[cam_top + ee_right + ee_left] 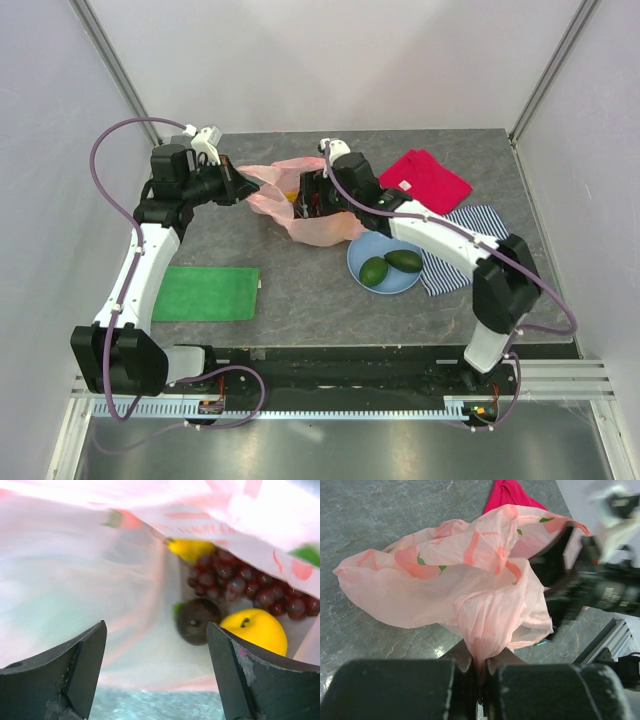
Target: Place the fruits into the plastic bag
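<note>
The pink plastic bag [318, 226] lies mid-table; it also fills the left wrist view [445, 585]. My left gripper [243, 187] is shut on a bunched fold of the bag [482, 650] and holds it up. My right gripper [308, 200] is open and empty at the bag's mouth. Inside the bag [75, 580] lie the dark red grapes [240, 585], a yellow citrus [255, 630], the dark round fruit [196, 621] and another yellow fruit [192, 548]. Two avocados sit on the blue plate [400, 284].
A red folded cloth [425, 180] lies at the back right. A striped cloth [470, 245] lies under the plate's right side. A green cloth [205, 293] lies at the front left. Grey walls enclose the table.
</note>
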Available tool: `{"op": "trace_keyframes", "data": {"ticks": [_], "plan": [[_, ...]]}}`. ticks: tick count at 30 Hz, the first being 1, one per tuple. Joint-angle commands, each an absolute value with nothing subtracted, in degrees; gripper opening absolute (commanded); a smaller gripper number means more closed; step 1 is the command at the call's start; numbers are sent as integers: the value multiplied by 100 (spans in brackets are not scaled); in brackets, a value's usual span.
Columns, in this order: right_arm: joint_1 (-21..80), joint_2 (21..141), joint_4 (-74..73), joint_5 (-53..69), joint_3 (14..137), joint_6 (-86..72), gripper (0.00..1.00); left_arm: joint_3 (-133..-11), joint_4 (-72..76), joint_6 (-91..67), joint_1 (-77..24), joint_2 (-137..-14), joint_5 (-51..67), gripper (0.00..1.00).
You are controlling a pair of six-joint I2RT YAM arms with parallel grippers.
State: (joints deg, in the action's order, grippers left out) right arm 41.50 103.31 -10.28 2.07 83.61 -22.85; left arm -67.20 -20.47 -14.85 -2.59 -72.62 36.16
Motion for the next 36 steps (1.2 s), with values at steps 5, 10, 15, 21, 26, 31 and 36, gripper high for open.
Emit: {"op": "trace_keyframes", "data": {"ticks": [5, 10, 15, 21, 26, 31, 36], "plan": [[4140, 8827, 720, 1124, 7314, -2259, 87, -6768, -1890, -1529, -229, -7242, 3727, 2], [4140, 8219, 1055, 2213, 6901, -2021, 87, -6776, -1890, -1538, -229, -7233, 3727, 2], [4140, 7489, 302, 2110, 6575, -1829, 87, -6776, -1898, -1538, -229, -7233, 3727, 2], [4105, 6637, -1051, 987, 5864, -1617, 89, -6768, -1890, -1529, -229, -7242, 3735, 1], [3911, 5891, -1573, 396, 5353, -1898, 91, -6768, -1898, -1529, -229, -7242, 3735, 1], [3490, 5669, -2144, -526, 5107, -2592, 93, -6776, -1898, -1538, -229, -7233, 3762, 2], [3445, 5809, -2444, -1002, 4914, -3637, 92, -6776, -1898, -1547, -229, -7242, 3771, 2]]}}
